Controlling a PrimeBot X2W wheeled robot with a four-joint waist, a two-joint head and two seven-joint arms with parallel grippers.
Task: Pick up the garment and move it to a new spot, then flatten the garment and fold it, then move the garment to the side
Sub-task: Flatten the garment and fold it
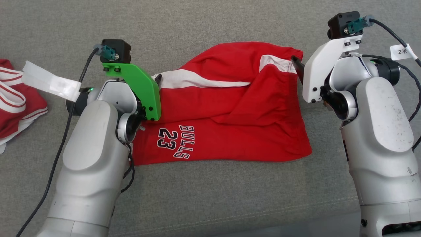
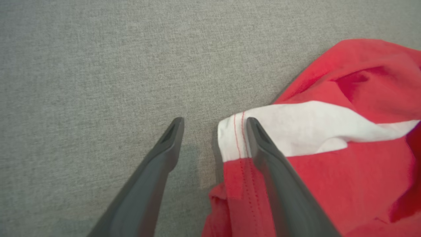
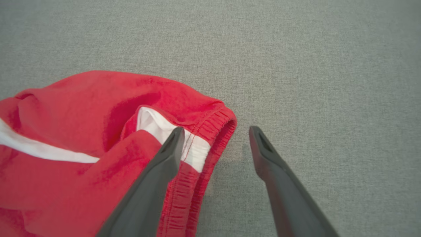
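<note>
The left arm (image 1: 88, 164) and right arm (image 1: 381, 138) rise from the bottom corners of the head view over a grey cloth surface (image 1: 210, 197). Between them lie the red shorts (image 1: 230, 131), spread out but rumpled. Their near hem runs fairly straight, and "BULLS 23" (image 1: 176, 141) is printed by the near left corner, sideways to the camera. At the left edge, well apart from the shorts, lies another red-and-white garment (image 1: 16, 102). Further up the shorts, a white stripe (image 1: 204, 80) crosses the cloth and the top layer is creased and partly folded over. The left gripper (image 2: 213, 123) is at the far left corner, fingers apart with nothing clamped. One finger is over the stitched white end of the stripe and the other over bare surface. The right gripper (image 3: 215, 131) is at the far right corner by the gathered waistband (image 3: 220, 120), fingers also apart and holding nothing. One finger is over a white patch, the other over bare surface. I cannot tell whether any fingertip touches the cloth.
</note>
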